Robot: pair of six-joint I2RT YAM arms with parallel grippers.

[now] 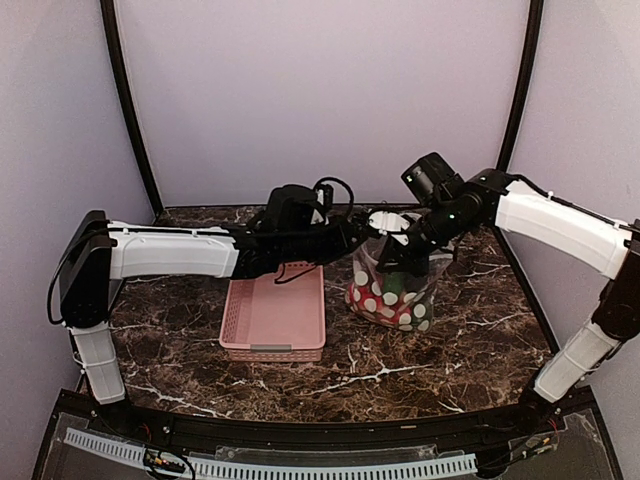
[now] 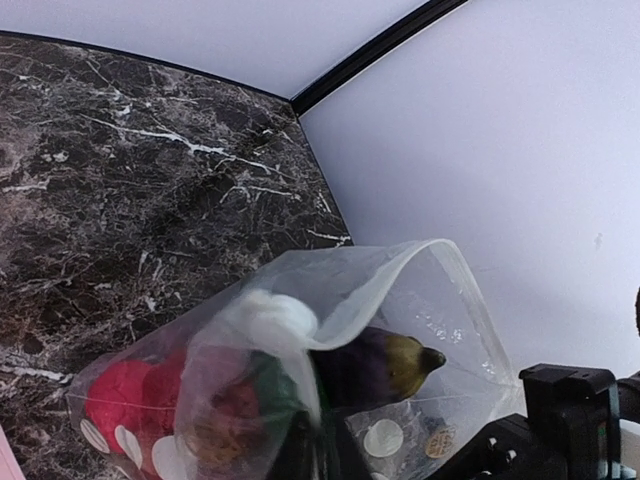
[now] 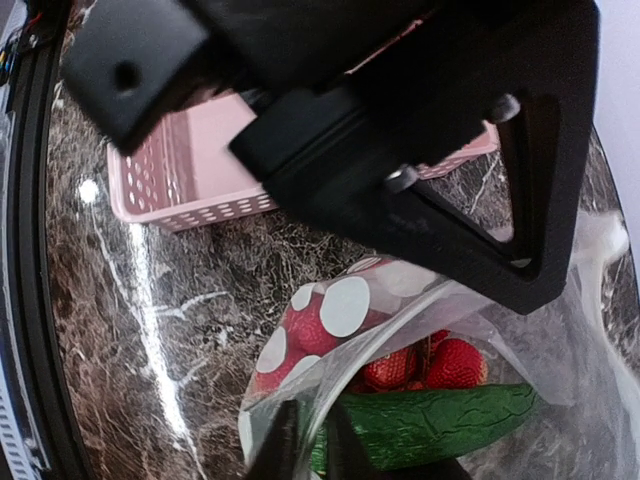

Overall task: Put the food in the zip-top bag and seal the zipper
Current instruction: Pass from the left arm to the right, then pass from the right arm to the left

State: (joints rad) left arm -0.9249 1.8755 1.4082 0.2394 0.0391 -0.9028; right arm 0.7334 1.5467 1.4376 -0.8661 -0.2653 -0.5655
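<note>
The zip-top bag (image 1: pixel 395 300) stands on the dark marble table right of centre, its mouth up and spread open. Inside lie the food pieces: a dark purple eggplant (image 2: pixel 385 365), red round fruits (image 3: pixel 455 365) and a green cucumber (image 3: pixel 430 420). The clear zipper strip (image 2: pixel 478 312) runs along the open mouth edge, not pressed together. My left gripper (image 1: pixel 358 237) pinches the bag's left rim, its fingers shut on the film (image 2: pixel 322 455). My right gripper (image 1: pixel 392 262) is at the near rim, with the bag's edge caught between its close-set fingers (image 3: pixel 308 448).
A pink slatted basket (image 1: pixel 275 320) sits on the table just left of the bag, nothing showing inside it. In the right wrist view the basket (image 3: pixel 190 180) lies beyond the left arm's black wrist (image 3: pixel 400 120). Purple walls and black frame posts close in the back.
</note>
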